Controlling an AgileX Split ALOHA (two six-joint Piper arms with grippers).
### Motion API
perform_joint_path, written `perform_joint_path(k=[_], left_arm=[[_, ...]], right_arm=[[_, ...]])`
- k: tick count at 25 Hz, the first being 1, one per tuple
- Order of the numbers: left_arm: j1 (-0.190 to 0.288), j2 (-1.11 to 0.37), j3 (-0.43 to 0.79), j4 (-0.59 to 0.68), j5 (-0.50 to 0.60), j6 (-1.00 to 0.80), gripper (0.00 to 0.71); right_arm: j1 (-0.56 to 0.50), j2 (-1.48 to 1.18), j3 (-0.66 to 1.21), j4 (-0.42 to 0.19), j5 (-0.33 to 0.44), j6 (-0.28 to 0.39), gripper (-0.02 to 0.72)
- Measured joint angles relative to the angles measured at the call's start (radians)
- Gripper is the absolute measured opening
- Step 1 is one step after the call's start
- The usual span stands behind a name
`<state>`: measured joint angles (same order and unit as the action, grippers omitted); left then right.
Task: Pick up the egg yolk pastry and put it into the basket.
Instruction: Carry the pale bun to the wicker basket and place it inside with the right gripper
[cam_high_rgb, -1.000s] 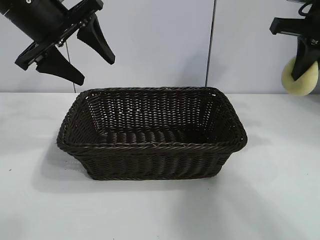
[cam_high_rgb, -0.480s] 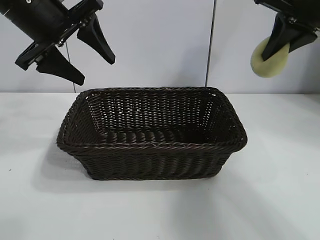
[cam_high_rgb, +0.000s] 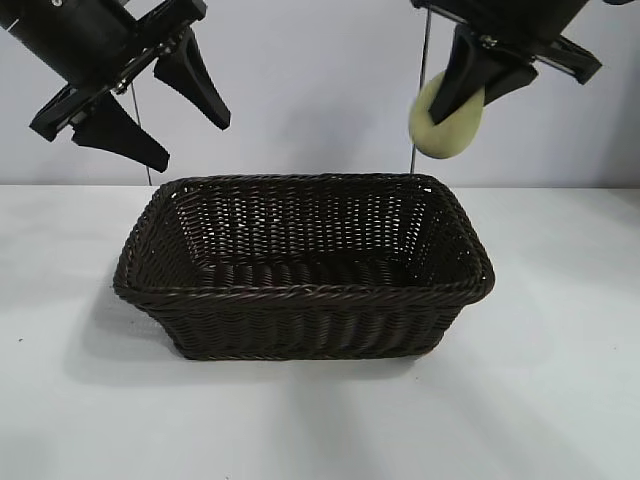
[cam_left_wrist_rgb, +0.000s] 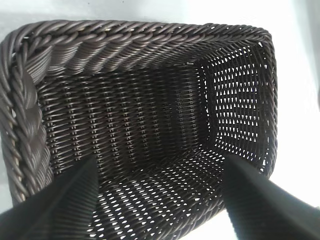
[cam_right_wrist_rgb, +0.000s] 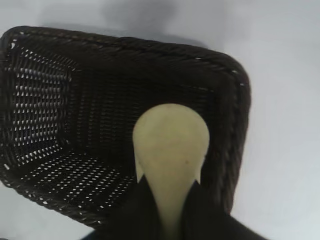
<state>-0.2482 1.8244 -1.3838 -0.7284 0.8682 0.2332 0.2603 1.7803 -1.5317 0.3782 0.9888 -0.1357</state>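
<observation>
Hanging tilted — egg yolk pastry (cam_high_rgb: 446, 122), long axis near-vert.

Bright, even light falls from overhead. The basket (cam_high_rgb: 300, 265) casts a soft grey shadow onto the white tabletop (cam_high_rgb: 540, 400) beside its left end (edges diffuse, not hard). In the left wrist view the tabletop glares nearly white; the near fingers (cam_left_wrist_rgb: 55, 205) there are blurred.
</observation>
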Motion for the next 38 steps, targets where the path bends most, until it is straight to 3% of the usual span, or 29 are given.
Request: perform_joint_path(k=[13,20,24,27,34,38], left_arm=[[0.0,0.0,0.0,0.0,0.007,0.0,0.507],[0.0,0.0,0.0,0.0,0.009,0.0,0.507],[0.0,0.0,0.0,0.0,0.012,0.0,0.507],[0.0,0.0,0.0,0.0,0.014,0.0,0.507],[0.0,0.0,0.0,0.0,0.015,0.0,0.507],[0.0,0.0,0.0,0.0,0.015,0.0,0.507]], right_arm=[[0.101,0.1,0.0,-0.006,-0.023,0.019,0.034],[0.102,0.238,0.0,0.063,-0.128,0.022,0.034],[0.102,0.283,0.0,0.075,-0.142,0.022,0.046],[0.102,0.285,-0.001,0.08,-0.143,0.019,0.12],[0.102,0.282,-0.003,0.083,-0.14,0.018,0.425],[0.102,0.252,-0.003,0.075,-0.137,0.015,0.486]])
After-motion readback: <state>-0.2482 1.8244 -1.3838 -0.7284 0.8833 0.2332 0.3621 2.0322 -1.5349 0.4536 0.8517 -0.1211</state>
